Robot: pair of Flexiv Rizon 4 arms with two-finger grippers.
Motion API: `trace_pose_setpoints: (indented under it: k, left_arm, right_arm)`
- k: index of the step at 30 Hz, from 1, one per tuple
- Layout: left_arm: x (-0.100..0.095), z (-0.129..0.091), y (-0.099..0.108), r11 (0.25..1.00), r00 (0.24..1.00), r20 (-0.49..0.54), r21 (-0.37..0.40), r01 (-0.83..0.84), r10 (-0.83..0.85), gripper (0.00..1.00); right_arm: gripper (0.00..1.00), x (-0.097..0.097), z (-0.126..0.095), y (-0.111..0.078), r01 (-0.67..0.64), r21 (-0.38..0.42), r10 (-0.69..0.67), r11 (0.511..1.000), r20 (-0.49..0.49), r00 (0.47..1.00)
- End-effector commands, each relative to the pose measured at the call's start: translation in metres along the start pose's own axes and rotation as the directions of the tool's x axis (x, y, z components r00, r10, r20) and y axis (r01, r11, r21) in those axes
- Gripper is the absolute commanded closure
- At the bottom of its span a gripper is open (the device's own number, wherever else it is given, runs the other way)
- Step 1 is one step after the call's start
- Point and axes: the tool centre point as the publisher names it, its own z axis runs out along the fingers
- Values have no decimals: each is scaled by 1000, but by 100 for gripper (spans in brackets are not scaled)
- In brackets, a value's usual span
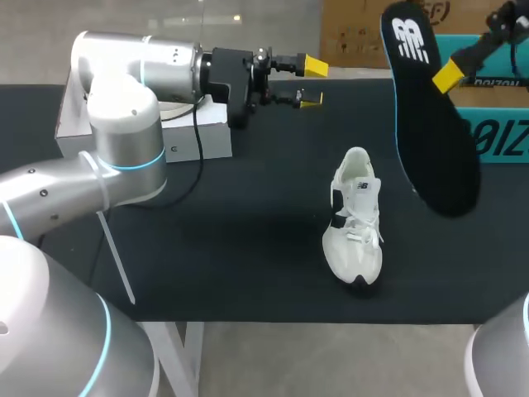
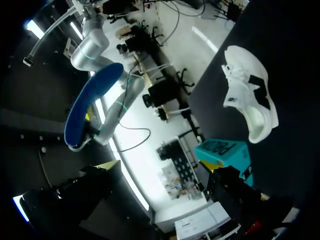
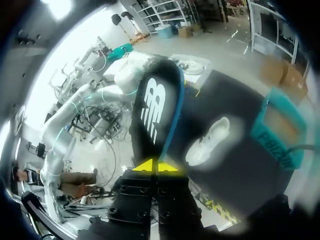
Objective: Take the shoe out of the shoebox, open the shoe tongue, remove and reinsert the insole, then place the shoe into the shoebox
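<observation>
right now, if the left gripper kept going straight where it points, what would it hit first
Probably nothing on the table; the raised insole looks off that line, though depth is unclear.

head view: fixed above and behind the robot, looking down on the tabletop [image 1: 248,223] from near edge to far edge. left wrist view: above the far left corner, facing across toward the right edge. right wrist view: raised above the right edge, looking down along the right end effector [image 3: 156,166]. all three views share the shoe [image 1: 355,219], insole [image 1: 430,124] and shoebox [image 1: 496,124].
</observation>
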Motion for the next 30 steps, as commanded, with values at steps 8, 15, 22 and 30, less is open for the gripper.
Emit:
trace_pose_setpoints:
  k: [8,15,22,30]
  left_arm:
    - [0,1,0,1000,1000,0,0,-2,2,0]
    - [0,1,0,1000,1000,0,0,-2,2,0]
    - [0,1,0,1000,1000,0,0,-2,2,0]
    - [-3,8,-1,1000,1000,-13,20,-23,23,0]
  right_arm:
    - [100,-61,43,21,-110,-64,98,992,-167,981]
    - [100,-83,55,42,-155,-80,137,985,-193,972]
    - [100,-104,61,50,-204,-106,180,973,-203,963]
    - [100,-121,79,68,-226,-86,203,970,-220,954]
